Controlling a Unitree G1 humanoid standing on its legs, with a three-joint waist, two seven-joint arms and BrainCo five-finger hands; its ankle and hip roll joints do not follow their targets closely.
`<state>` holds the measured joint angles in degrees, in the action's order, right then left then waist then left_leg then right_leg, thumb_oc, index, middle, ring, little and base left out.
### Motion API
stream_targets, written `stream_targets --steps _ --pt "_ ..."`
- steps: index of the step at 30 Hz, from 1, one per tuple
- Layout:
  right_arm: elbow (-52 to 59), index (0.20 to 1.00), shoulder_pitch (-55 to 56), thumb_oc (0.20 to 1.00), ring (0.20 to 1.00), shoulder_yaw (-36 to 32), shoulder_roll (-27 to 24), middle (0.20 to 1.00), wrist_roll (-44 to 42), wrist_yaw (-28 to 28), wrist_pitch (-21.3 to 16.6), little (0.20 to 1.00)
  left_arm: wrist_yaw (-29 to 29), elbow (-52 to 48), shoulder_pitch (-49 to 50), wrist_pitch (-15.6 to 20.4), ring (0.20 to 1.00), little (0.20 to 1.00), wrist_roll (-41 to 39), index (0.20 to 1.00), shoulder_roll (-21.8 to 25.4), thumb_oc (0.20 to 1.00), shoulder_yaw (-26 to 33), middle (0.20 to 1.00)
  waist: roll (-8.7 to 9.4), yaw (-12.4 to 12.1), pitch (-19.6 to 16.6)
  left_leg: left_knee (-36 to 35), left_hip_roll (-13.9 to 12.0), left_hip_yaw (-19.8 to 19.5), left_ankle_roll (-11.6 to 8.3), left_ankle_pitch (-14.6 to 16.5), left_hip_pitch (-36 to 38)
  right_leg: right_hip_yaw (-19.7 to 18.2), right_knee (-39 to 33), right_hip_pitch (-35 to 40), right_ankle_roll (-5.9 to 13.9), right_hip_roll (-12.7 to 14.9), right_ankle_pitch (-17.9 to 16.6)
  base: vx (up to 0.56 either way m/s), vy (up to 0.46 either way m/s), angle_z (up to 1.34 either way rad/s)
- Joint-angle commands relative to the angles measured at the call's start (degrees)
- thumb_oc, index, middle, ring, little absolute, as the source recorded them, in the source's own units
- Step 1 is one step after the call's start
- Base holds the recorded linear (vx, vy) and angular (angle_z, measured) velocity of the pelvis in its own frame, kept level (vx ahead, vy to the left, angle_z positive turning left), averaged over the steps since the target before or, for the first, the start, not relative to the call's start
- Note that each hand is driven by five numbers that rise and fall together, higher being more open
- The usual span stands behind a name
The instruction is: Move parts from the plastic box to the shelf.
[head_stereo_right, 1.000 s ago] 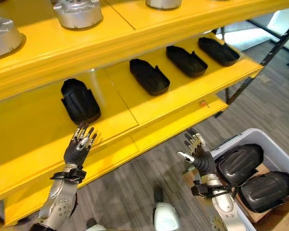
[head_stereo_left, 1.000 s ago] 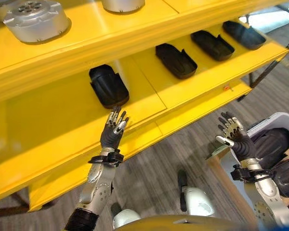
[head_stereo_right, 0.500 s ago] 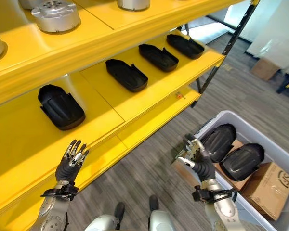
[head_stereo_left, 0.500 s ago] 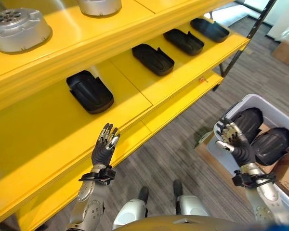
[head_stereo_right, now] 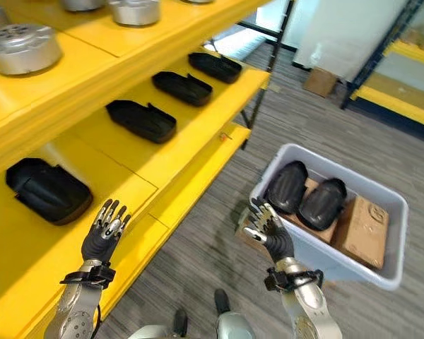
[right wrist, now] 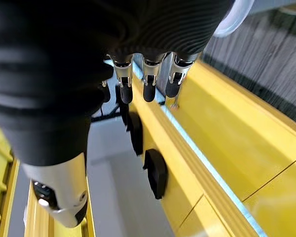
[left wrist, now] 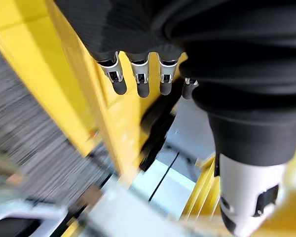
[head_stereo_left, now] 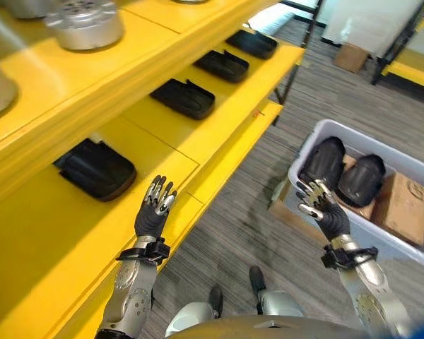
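Our view has swung away from the shelf (head_stereo_left: pixel 219 134) toward the plastic box (head_stereo_right: pixel 381 272), where two dark parts (head_stereo_right: pixel 287 186) still wait. Our left hand (head_stereo_left: pixel 154 209) and right hand (head_stereo_right: pixel 267 227) are raised, fingers spread, holding nothing. The box's far contents are partly hidden; perhaps only a carton.
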<state>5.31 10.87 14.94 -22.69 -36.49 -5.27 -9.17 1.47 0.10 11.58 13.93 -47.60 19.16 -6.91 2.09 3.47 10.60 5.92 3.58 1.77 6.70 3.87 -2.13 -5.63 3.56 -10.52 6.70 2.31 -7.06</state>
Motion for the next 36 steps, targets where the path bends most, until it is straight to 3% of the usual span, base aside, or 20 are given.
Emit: stream_targets --steps 1,2,3,5,7,8,10,13,15,20,24,26,28,29,30,32,33,34,35,36 --pt "2.67 1.0 -1.42 1.0 1.0 -1.46 -0.13 1.0 -1.17 0.06 -1.32 1.0 -0.96 -4.44 2.03 2.05 1.0 1.0 2.12 1.0 0.95 1.0 2.29 1.0 -2.0 -2.45 -0.34 -5.79 -1.44 -1.51 -2.71 -2.22 2.03 11.4 9.45 1.33 0.65 6.86 4.24 0.04 -0.022 -0.79" --pt "2.67 1.0 -1.42 1.0 1.0 -1.45 -0.14 1.0 -1.17 0.07 -1.31 1.0 -0.95 -4.45 2.03 2.04 1.0 1.0 2.11 1.0 0.94 1.0 2.31 1.0 -2.03 -2.42 -0.17 -5.91 -1.47 -1.52 -2.71 -2.23 2.3 11.43 9.39 1.58 0.65 6.83 4.24 0.16 -0.097 -1.05" --pt "2.42 1.0 -1.96 1.0 1.0 -1.48 -0.88 1.0 -0.27 -0.54 -0.73 1.0 -0.3 -4.65 2.88 1.56 1.0 1.0 1.07 1.0 0.83 1.0 2.79 1.0 -2.13 -2.41 -0.52 -7.75 -1.68 -1.03 -2.96 -1.52 4.3 11.28 4.08 0.68 1.81 10.83 -0.76 0.17 -0.12 -0.96" --pt "1.69 1.0 -2.85 1.0 1.0 -1.49 -0.87 1.0 0.88 0.22 -0.65 1.0 -0.55 -4.92 2.87 1.49 1.0 1.0 1.05 1.0 0.75 1.0 3.29 1.0 -2.3 -2.38 -0.13 -7.84 -2.39 0.64 -3.66 -0.08 5.69 13.65 -1.25 -2.19 3.62 15.54 -5.33 0.19 -0.158 -0.89" --pt "1.97 1.0 -2.6 1.0 1.0 -1.5 -0.71 1.0 1.47 0.28 -0.36 1.0 -0.59 -4.69 3.12 1.52 1.0 1.0 1.36 1.0 0.63 1.0 3.73 1.0 -2.11 -2.36 0.24 -7.93 -2.49 1.2 -3.9 0.3 6.56 14.95 -2.64 -1.9 4.19 16.65 -6.64 0.12 -0.122 -0.69" --pt "2.45 1.0 -2.12 1.0 1.0 -1.82 -0.32 1.0 1.99 0.18 -0.39 1.0 -0.69 -4.32 3.08 1.51 1.0 1.0 2.27 1.0 -0.03 1.0 3.95 1.0 -1.29 -2.38 0.37 -8.79 -2.62 2.34 -4.58 1.0 8.18 17.35 -4.27 -1.99 5.69 18.58 -9.26 0.14 -0.196 -0.43" --pt "2.46 1.0 -1.29 1.0 1.0 -2.52 0.06 1.0 1.63 0.33 0.02 1.0 -0.7 -3.51 2.11 1.17 1.0 1.0 2.49 1.0 -0.87 1.0 3.59 1.0 0.24 -2.78 -0.48 -9.5 -2.36 2.82 -5.55 1.88 9.11 20.23 -4.79 0.16 6.18 19.51 -8.97 0.2 -0.241 -0.04" --pt "3.06 1.0 -0.35 1.0 1.0 -3.69 0.4 1.0 0.0 0.73 -0.07 1.0 -1.51 -3.03 0.02 0.99 1.0 1.0 2.32 1.0 -1.88 1.0 2.75 1.0 0.87 -1.75 -1.21 -9.24 -5.64 1.62 -7.85 2.49 10.03 21.11 -0.99 0.2 5.97 19.0 -6.82 0.18 -0.266 0.14" --pt "3.08 1.0 -0.34 1.0 1.0 -3.71 0.38 1.0 -0.01 0.73 -0.06 1.0 -1.51 -3.01 0.0 0.99 1.0 1.0 2.32 1.0 -1.9 1.0 2.73 1.0 0.78 -1.66 -1.2 -9.24 -5.76 1.51 -7.91 2.5 10.04 21.25 -0.85 0.24 5.92 18.94 -6.68 0.1 -0.155 0.4" --pt "3.08 1.0 0.32 1.0 1.0 -5.32 -0.65 1.0 -0.75 2.35 -1.17 1.0 -2.14 -3.62 -2.42 0.98 1.0 1.0 1.17 1.0 -1.84 1.0 0.58 1.0 -1.7 1.49 -1.03 -9.46 -14.3 -0.29 -11.63 0.45 9.99 25.37 9.96 -0.9 3.47 17.31 3.41 0.16 -0.318 0.2" --pt "3.07 1.0 0.75 1.0 1.0 -5.57 -1.33 1.0 -1.86 2.73 -1.81 1.0 -1.83 -3.06 -3.14 0.98 1.0 1.0 0.51 1.0 -1.92 1.0 -0.42 1.0 -2.89 2.7 -1.0 -5.61 -17.24 0.22 -12.91 -3.05 7.62 23.99 10.69 -1.76 0.78 14.65 6.7 0.11 -0.216 0.36" --pt "3.12 1.0 0.97 1.0 1.0 -5.59 -1.67 1.0 -1.95 2.56 -1.93 1.0 -1.72 -2.97 -3.09 1.04 1.0 1.0 0.56 1.0 -2.01 1.0 -0.36 1.0 -2.96 2.81 -1.0 -3.07 -17.76 0.34 -13.08 -5.18 6.38 23.69 9.89 -1.61 -0.14 13.72 6.95 0.07 -0.145 -0.14" --pt "3.1 1.0 1.11 1.0 1.0 -5.05 -2.55 1.0 -2.45 2.23 -2.25 1.0 -1.4 -3.21 -2.56 1.3 1.0 1.0 0.14 1.0 -1.9 1.0 -0.02 1.0 -2.54 2.26 -0.37 6.64 -17.76 -0.84 -12.82 -11.26 2.73 22.27 7.74 -0.27 -2.78 10.55 7.93 0.13 -0.289 -0.12" --pt "3.65 1.0 1.45 1.0 1.0 -4.9 -3.67 1.0 -2.67 1.76 -2.38 1.0 -1.23 -3.95 -1.84 1.4 1.0 1.0 -0.18 1.0 -1.59 1.0 0.13 1.0 -1.03 0.81 1.37 16.21 -15.5 -2.99 -11.2 -12.86 -2.17 20.59 5.87 1.75 -4.66 8.93 8.58 0.13 -0.317 -0.28" --pt "3.58 1.0 1.33 1.0 1.0 -5.14 -4.38 1.0 -2.47 1.51 -2.32 1.0 -1.23 -4.38 -1.72 1.43 1.0 1.0 -0.05 1.0 -1.41 1.0 -0.01 1.0 -0.1 0.1 2.26 22.05 -12.7 -4.65 -10.7 -12.15 -4.9 19.65 4.97 2.78 -5.24 8.48 8.73 0.09 -0.238 -0.48" --pt "3.71 1.0 1.42 1.0 1.0 -5.36 -4.92 1.0 -2.27 1.42 -2.29 1.0 -1.14 -4.56 -1.46 1.36 1.0 1.0 -0.19 1.0 -1.21 1.0 0.21 1.0 0.39 -0.23 2.72 23.91 -11.97 -4.67 -10.25 -11.15 -7.19 18.97 4.18 3.55 -5.39 8.04 9.17 0.12 -0.095 -0.79" --pt "3.99 1.0 1.64 1.0 1.0 -5.99 -5.62 1.0 -2.76 0.95 -2.31 1.0 -0.69 -4.88 -0.67 1.02 1.0 1.0 -0.35 1.0 -1.08 1.0 0.15 1.0 1.17 -1.38 3.53 18.57 -10.11 -5.41 -9.64 -7.71 -12.6 17.25 2.3 5.31 -4.46 7.96 8.96 0.36 0.035 -0.74" --pt "4.19 1.0 1.78 1.0 1.0 -6.69 -6.46 1.0 -3.09 0.49 -2.53 1.0 -0.14 -5.55 0.54 1.0 1.0 1.0 -0.91 1.0 -0.77 1.0 0.28 1.0 0.89 -2.21 3.52 7.49 -12.03 -7.09 -10.52 -9.42 -13.78 15.34 1.03 6.71 -3.04 7.44 9.27 0.45 0.165 -0.62" --pt "4.12 1.0 1.88 1.0 1.0 -6.7 -6.84 1.0 -2.75 0.33 -2.71 1.0 0.14 -5.64 1.25 1.08 1.0 1.0 -0.82 1.0 -0.85 1.0 0.48 1.0 0.14 -2.82 3.53 -0.59 -15.28 -7.28 -11.7 -14.14 -13.88 14.49 0.77 7.64 -2.44 7.33 9.99 0.45 0.261 -0.67" --pt "3.98 1.0 2.03 1.0 1.0 -6.82 -7.01 1.0 -2.29 0.1 -2.88 1.0 0.3 -5.49 1.73 1.23 1.0 1.0 -0.47 1.0 -0.86 1.0 0.59 1.0 -0.33 -3.29 3.32 -5.45 -16.37 -8.07 -12.51 -15.44 -14.89 13.7 0.46 8.39 -1.72 7.67 10.19 0.59 0.414 -1.06"
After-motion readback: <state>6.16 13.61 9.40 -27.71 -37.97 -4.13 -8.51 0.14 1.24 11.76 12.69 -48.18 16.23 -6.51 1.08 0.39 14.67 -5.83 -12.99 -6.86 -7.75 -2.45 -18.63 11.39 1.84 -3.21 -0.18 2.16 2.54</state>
